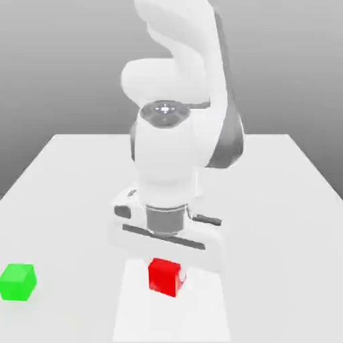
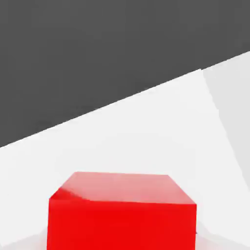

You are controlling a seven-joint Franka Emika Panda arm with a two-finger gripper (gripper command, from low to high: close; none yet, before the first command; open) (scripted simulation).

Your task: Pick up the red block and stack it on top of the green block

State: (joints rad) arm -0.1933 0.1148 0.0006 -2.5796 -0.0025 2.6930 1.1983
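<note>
The red block (image 1: 165,277) is held above the white table near its front edge, directly under my hand. My gripper (image 1: 166,265) has come straight down over it and is shut on the red block, the white hand body covering the block's top. Seen from the hand view, the red block (image 2: 122,215) is very close and is held off the table. The green block (image 1: 17,281) stands alone on the table, far toward the exterior view's left and well apart from the gripper.
The white table (image 1: 268,201) spreads out behind and to both sides of the arm. A slightly lighter strip (image 1: 174,315) runs under the red block to the front edge. The arm's bulky links rise above the hand.
</note>
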